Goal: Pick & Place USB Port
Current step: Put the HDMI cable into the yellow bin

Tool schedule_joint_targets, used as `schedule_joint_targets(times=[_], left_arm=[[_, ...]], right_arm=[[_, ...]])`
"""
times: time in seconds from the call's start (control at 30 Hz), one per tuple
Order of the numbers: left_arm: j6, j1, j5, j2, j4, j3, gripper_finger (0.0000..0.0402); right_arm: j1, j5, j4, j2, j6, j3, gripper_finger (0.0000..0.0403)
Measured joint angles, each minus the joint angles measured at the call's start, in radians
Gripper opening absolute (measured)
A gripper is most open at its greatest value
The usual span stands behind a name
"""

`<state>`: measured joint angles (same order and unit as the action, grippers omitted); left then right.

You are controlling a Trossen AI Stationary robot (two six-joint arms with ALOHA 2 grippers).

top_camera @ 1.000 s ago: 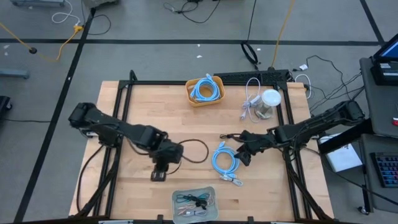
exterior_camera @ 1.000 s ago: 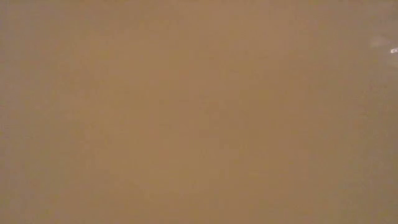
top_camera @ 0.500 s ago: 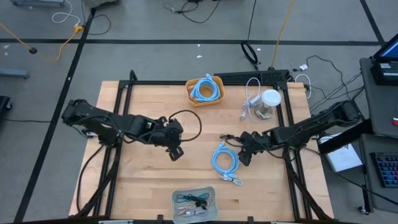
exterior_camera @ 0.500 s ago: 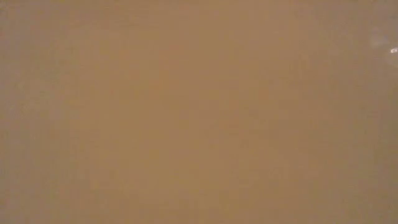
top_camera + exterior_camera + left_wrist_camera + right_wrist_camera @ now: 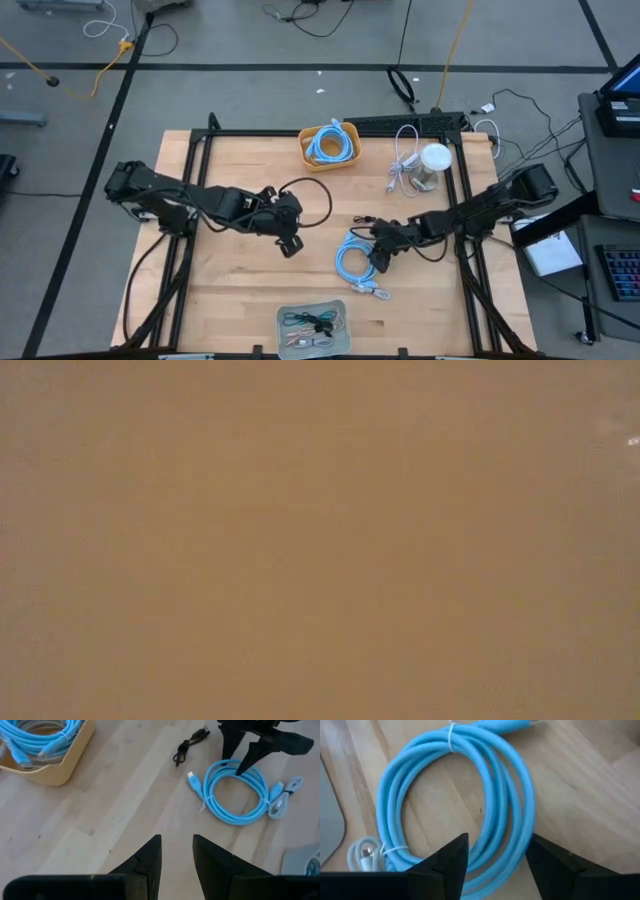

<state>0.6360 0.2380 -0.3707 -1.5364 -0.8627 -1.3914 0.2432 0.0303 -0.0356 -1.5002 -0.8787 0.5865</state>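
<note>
the blue coiled cable [image 5: 355,262] lies on the table [image 5: 240,290] at five o'clock of centre (not lifted yet). your right gripper [image 5: 378,262] straddles its rim, fingers wide; left gripper [image 5: 290,245] narrow, empty. picking and placing remain.

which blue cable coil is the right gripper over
The loose blue coil lying bare on the table, under the right gripper; the other blue coil sits in the yellow bin.

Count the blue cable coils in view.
2: one blue coil lies in the yellow bin at the table's far edge; the other blue coil lies mid-table under the open right gripper. More may be hidden.
</note>
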Motion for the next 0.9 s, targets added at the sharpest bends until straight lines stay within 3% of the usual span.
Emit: schedule_joint_targets(times=[0.1, 0.27, 0.57, 0.9], left_arm=[[0.0, -0.01, -0.003, 0.0, 0.0, 0.0, 0.0115], [-0.003, -0.016, -0.02, 0.0, 0.0, 0.0, 0.0115], [-0.01, -0.023, -0.035, 0.0, 0.0, 0.0, 0.0115], [-0.001, -0.023, -0.035, 0.0, 0.0, 0.0, 0.0115]], right_arm=[[-0.001, 0.0, -0.011, 0.002, 0.005, 0.0, 0.0137], [-0.001, -0.008, -0.043, 0.035, 0.066, -0.004, 0.0017], [-0.035, 0.092, -0.091, 0.154, 0.087, 0.024, 0.0009], [-0.178, 0.313, -0.042, 0.236, 0.278, 0.17, 0.0009]])
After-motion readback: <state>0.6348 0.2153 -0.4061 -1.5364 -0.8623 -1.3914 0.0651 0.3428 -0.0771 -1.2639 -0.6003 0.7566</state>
